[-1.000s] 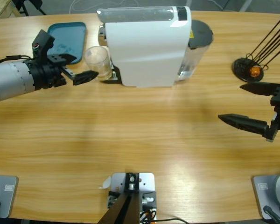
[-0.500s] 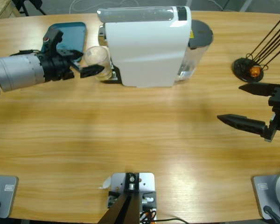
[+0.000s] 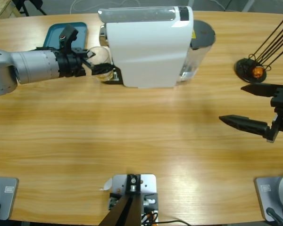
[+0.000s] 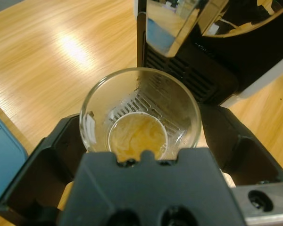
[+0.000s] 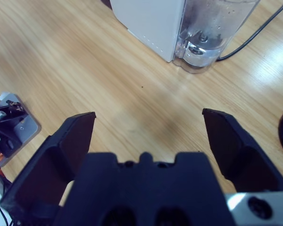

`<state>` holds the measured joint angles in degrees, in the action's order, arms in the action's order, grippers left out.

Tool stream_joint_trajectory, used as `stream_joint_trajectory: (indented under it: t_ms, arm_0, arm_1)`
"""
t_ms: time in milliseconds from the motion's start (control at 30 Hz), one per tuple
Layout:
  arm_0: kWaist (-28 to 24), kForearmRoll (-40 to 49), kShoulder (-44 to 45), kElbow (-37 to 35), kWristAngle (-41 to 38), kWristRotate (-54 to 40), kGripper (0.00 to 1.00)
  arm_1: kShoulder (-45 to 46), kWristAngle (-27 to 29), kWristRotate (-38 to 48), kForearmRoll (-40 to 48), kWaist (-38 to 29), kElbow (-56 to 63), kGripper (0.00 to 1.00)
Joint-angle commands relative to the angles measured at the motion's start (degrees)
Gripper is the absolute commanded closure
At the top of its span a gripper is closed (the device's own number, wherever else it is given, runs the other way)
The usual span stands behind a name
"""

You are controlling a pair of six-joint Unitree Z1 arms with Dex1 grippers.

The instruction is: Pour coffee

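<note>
With the left gripper (image 4: 140,141) jaws spread around, not yet gripping, the glass cup (image 4: 140,113) of coffee (image 4: 137,136) at the coffee machine (image 3: 148,47), the grasp step requires closing; the right gripper (image 5: 148,141) hangs open, empty.

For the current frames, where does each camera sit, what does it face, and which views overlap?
High view: fixed above, facing down on the table; both arms show.
Left wrist view: looks along the left end effector, jaws around the glass cup holding coffee.
Right wrist view: looks along the open right end effector at the table and the coffee machine.
Shared: the coffee machine appears in all three.
</note>
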<state>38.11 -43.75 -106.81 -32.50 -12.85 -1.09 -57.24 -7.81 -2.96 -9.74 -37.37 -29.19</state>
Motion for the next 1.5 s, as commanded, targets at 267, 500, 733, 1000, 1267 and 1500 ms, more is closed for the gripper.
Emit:
stream_joint_trajectory:
  t_ms: [267, 500, 733, 1000, 1267, 1500]
  arm_0:
    - [-2.0, -0.8, -4.2, -0.4, -4.0, 0.0, 0.073]
    - [-2.6, -0.8, -5.2, -1.0, -5.7, -0.1, 0.160]
    - [-3.8, -1.1, -5.5, -1.0, -7.4, -0.1, 0.276]
    - [-3.9, -1.2, -5.0, -0.8, -7.7, -0.1, 0.405]
    - [-3.0, 0.2, -2.0, 0.8, -8.0, 0.2, 0.405]
    - [-3.7, 0.5, -0.3, 1.7, -7.1, 0.2, 0.405]
  arm_1:
    - [-1.8, -0.3, 0.9, 0.7, -0.7, 1.3, 0.000]
    - [-1.8, -0.3, 0.9, 0.7, -0.7, 1.4, 0.000]
    - [-1.8, -0.3, 0.9, 0.7, -0.7, 1.4, 0.000]
    - [-1.5, -0.3, 0.9, 0.7, -0.7, 1.5, 0.000]
    - [-2.4, 0.3, 1.6, 0.8, -0.7, 1.2, 0.000]
    - [-2.1, 0.2, 1.6, 0.9, -0.7, 1.4, 0.000]
